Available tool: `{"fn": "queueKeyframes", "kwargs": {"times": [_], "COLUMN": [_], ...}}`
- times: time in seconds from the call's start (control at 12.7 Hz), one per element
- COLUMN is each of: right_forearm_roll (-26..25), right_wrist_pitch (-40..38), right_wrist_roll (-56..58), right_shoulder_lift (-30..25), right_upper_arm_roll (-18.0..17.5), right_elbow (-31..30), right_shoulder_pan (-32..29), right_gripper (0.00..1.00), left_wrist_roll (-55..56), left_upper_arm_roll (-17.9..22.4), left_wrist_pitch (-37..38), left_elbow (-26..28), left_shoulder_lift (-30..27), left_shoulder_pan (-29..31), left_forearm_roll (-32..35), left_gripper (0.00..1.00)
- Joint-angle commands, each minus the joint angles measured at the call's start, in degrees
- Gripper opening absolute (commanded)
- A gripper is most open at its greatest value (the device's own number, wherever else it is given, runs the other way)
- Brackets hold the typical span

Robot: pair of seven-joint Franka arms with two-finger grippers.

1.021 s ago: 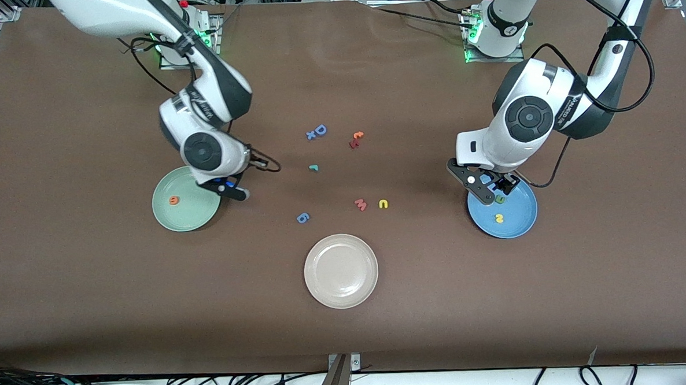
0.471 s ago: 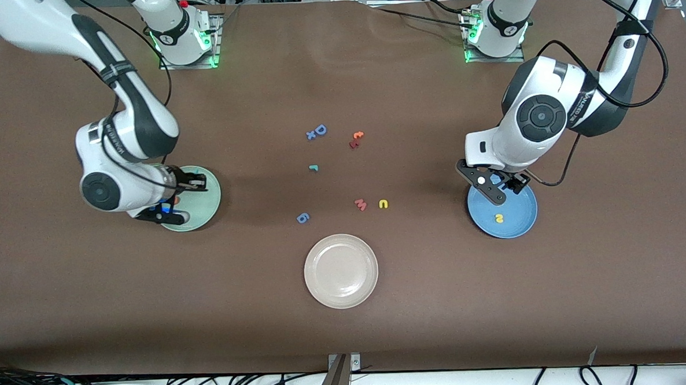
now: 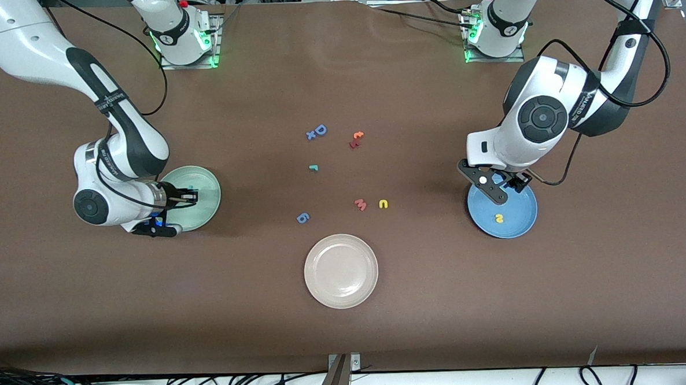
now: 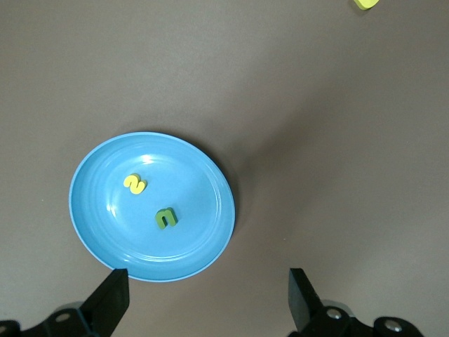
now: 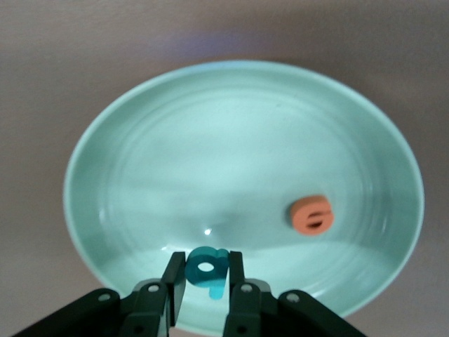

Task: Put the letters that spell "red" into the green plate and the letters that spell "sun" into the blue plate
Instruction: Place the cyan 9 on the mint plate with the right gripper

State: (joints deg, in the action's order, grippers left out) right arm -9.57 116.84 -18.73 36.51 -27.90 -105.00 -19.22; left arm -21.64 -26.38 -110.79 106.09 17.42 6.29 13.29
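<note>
My right gripper (image 3: 188, 195) (image 5: 205, 262) hangs low over the pale green plate (image 3: 208, 194) (image 5: 210, 140), shut on the teal "d" (image 5: 208, 269). The orange "e" (image 5: 311, 214) lies in that plate. The small teal "r" (image 3: 313, 168) lies mid-table. My left gripper (image 3: 502, 185) (image 4: 207, 281) is open and empty above the blue plate's (image 3: 518, 219) (image 4: 105, 232) edge. The yellow "2" (image 3: 499, 218) (image 4: 135, 184) and green "u" (image 4: 165, 218) lie in the blue plate. The yellow "n" (image 3: 383, 203) (image 4: 366, 3) lies on the table beside a pink letter.
A beige plate (image 3: 340, 270) sits nearest the front camera, mid-table. Loose letters lie around the middle: a blue "D" (image 3: 319, 130), an orange and dark red pair (image 3: 356, 138), a pink "w" (image 3: 361, 204) and a blue "6" (image 3: 302, 218).
The right arm swung round toward its own end of the table, bringing its gripper with the "d" over the green plate. The left gripper drew slightly back from the blue plate's middle.
</note>
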Motion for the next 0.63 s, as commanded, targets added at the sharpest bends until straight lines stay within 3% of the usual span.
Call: {"fn": "queueKeyframes", "kwargs": {"times": [0.0,0.16,0.24,0.31,0.39,0.55], "right_forearm_roll": [-1.33,-2.73,-2.74,-2.74,-2.74,-2.56], "right_wrist_pitch": [0.84,1.19,1.11,1.11,1.02,0.32], "right_wrist_roll": [0.88,0.8,0.71,0.71,0.53,-0.26], "right_shoulder_lift": [0.58,0.84,0.84,0.84,0.67,-0.21], "right_upper_arm_roll": [0.04,0.04,0.04,0.04,-0.05,-0.57], "right_elbow": [0.23,0.32,0.32,0.41,0.41,0.67], "right_shoulder_pan": [-0.03,-0.03,-0.03,-0.03,-0.03,0.06], "right_gripper": [0.14,0.27,0.43,0.65,0.78,0.83], "left_wrist_roll": [0.02,0.02,0.02,0.02,0.02,2.46], "left_upper_arm_roll": [-0.17,-0.25,-0.25,-0.34,-0.34,-0.61], "left_wrist_pitch": [1.28,1.28,1.19,0.93,0.84,-0.03], "left_elbow": [-0.18,-0.09,-0.09,-0.7,-2.36,-4.92], "left_shoulder_lift": [-0.99,-0.73,-0.46,0.15,2.24,5.94], "left_shoulder_pan": [0.48,0.39,0.3,0.22,-0.57,-3.72], "left_forearm_roll": [-1.33,-1.34,-1.42,-1.51,-1.51,-0.64], "left_gripper": [1.0,1.0,1.0,1.0,1.0,1.0]}}
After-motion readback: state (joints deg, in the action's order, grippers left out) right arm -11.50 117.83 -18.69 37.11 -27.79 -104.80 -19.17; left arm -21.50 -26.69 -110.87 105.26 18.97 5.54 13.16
